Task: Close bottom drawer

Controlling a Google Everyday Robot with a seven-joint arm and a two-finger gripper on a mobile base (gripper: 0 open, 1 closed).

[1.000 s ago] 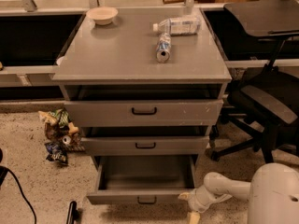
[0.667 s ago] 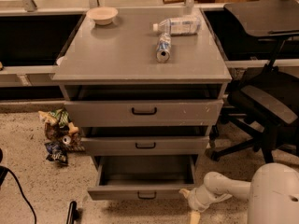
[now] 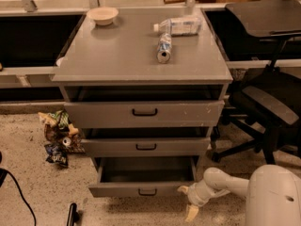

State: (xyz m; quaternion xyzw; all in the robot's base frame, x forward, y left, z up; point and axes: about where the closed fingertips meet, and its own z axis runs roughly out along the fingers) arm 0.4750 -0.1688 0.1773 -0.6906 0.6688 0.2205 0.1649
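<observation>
Cabinet [image 3: 122, 51] of grey metal is seen head-on, with three drawers that are all pulled out to some degree. The top drawer [image 3: 188, 113] and middle drawer [image 3: 113, 147] are only slightly out. The bottom drawer [image 3: 117, 189] is drawn out farthest, towards the camera, so that its deep tray is exposed just above the floor.

The white arm [image 3: 225, 185] is reached in low from the lower right of the picture. The gripper [image 3: 188, 201] is carried at its end, close to the floor, just beside the right front corner of the bottom drawer. Its two tan tips are seen spread apart, one turned towards the drawer corner and one towards the floor, and nothing is held between them. The corner is being touched.

From the gripper, the drawer front lies to the left in the picture and slightly above. Its long axis is laid across the view, while its travel is directed away from the camera, into the cabinet. The drawer is already being closed by a push on the front face, nearer the corner than the small black handle [image 3: 147, 192]. The off-centre push there is sliding the tray in straight.
</observation>
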